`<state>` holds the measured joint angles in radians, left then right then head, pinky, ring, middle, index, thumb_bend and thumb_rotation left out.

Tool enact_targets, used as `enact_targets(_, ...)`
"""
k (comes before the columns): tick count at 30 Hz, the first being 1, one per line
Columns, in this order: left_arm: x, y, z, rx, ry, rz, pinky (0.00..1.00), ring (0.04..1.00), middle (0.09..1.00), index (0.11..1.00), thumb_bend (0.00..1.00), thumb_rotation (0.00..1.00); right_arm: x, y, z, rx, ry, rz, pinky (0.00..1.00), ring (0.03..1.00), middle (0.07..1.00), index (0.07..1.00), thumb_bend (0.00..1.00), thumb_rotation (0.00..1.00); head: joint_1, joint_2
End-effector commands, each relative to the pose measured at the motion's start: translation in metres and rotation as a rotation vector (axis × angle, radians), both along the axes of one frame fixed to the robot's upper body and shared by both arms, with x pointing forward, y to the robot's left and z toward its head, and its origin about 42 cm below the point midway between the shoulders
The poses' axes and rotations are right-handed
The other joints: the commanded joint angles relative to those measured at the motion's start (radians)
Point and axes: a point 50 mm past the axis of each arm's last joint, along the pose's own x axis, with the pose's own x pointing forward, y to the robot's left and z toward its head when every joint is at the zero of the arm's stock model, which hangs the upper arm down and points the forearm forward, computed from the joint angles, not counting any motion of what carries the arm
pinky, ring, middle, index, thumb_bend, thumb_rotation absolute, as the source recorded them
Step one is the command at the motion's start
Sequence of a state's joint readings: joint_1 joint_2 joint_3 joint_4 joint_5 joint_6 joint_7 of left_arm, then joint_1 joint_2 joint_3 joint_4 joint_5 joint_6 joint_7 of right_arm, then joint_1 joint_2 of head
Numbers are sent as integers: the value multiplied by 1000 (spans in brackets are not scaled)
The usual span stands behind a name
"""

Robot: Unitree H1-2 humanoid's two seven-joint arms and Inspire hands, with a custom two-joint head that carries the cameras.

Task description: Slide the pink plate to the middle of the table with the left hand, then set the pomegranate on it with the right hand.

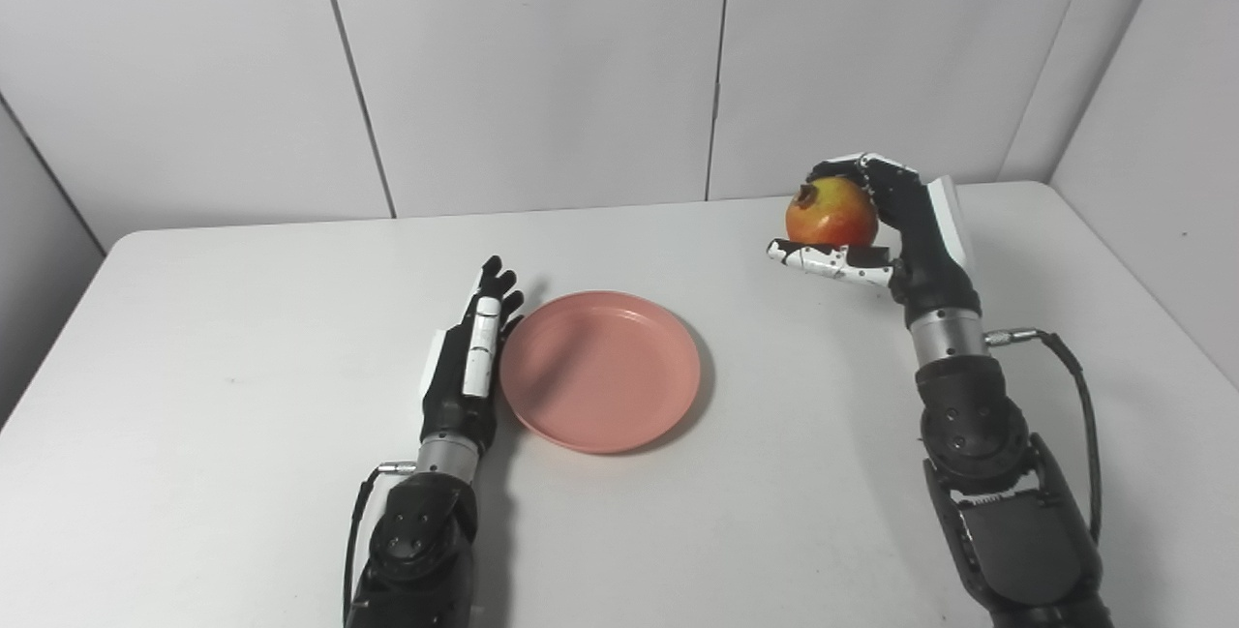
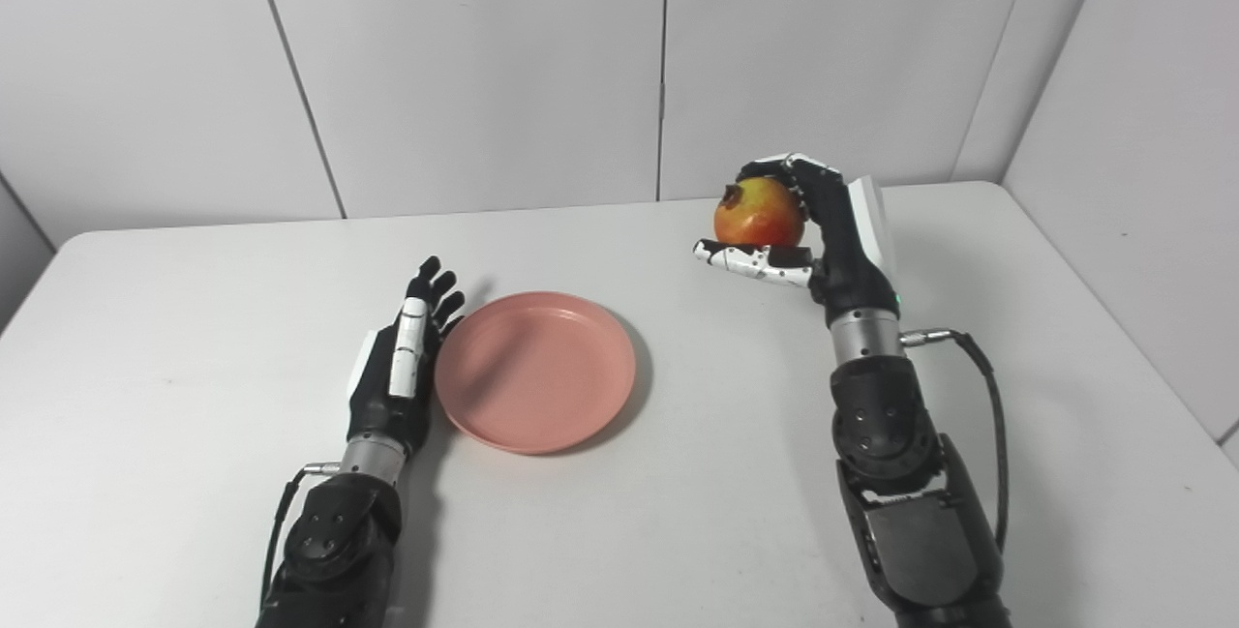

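Pink plate [image 1: 600, 372] on tabletop [image 1: 242, 338] holds nothing; left robot hand [image 1: 471, 357] flat, fingers extended, against its rim; right robot hand [image 1: 886, 222] grips pomegranate [image 1: 831, 212] aloft.

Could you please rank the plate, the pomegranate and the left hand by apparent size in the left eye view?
1. Plate, clearly largest.
2. Left hand.
3. Pomegranate, smallest, though it is held nearer the camera than the plate.

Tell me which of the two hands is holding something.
The right hand: its fingers wrap the pomegranate off the table. The left hand lies open beside the pink plate.
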<state>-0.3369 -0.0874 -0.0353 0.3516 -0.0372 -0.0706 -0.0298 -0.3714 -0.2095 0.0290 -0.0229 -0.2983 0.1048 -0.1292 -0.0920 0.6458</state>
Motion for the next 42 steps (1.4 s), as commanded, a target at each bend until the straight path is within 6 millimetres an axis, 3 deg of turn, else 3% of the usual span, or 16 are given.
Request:
enact_targets(1,8,-8,16,3,-64,-10,917,956,978,969,560,1000,2,6,21,-16,-63,32,411,418,491,530,513,0,5,0)
enact_targets(6,9,-8,15,16,-65,-23,921,960,984,980,570,1000,4,17,16,-20,-64,85,410,416,494,530,512,0,7,-1)
enact_targets(21,11,-11,16,22,-71,-11,922,958,978,968,573,1000,5,81,4,-31,-22,245,401,424,491,526,513,0,15,-4)
enact_targets(32,13,-10,17,56,-66,10,921,949,974,966,583,1000,6,115,-8,-122,-27,345,279,372,481,543,508,0,14,-1)
enact_targets(42,14,-9,18,46,-82,8,917,952,976,974,584,1000,7,134,-28,-210,15,414,363,399,483,541,511,0,16,3)
